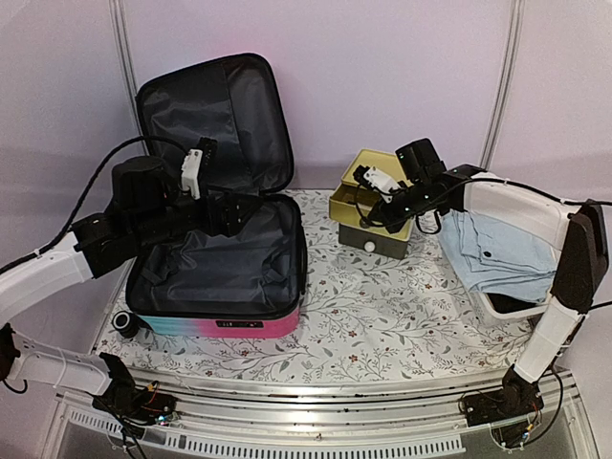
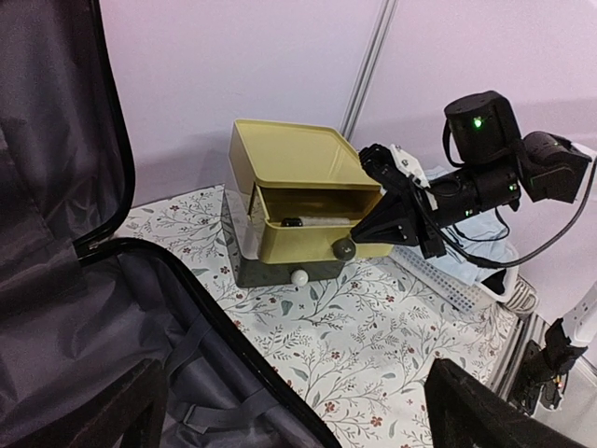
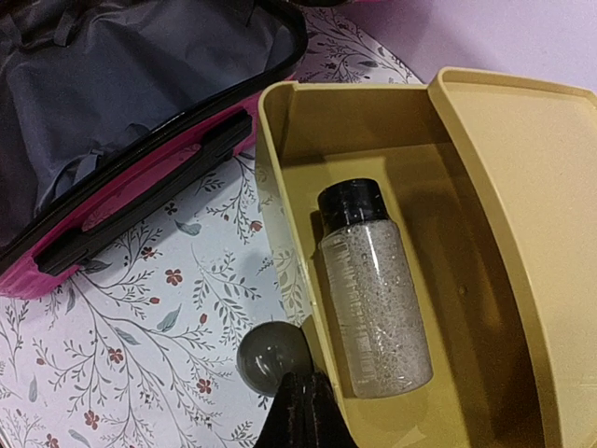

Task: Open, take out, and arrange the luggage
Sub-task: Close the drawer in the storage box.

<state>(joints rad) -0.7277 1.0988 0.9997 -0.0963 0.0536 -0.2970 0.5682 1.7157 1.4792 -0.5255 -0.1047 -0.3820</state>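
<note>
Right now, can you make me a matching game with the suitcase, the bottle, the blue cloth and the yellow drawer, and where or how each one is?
Things:
1. luggage
2. bottle
3. blue cloth
4. yellow drawer

Places or states:
A. lying in the white basket
B. pulled out
C. open, with its lid standing up
D. lying on its side inside the drawer

Right pairs: 1-C, 2-D, 3-A, 4-B.

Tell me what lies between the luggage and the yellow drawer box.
Only bare floral tablecloth separates luggage and drawer box, clearest in the top view.
</note>
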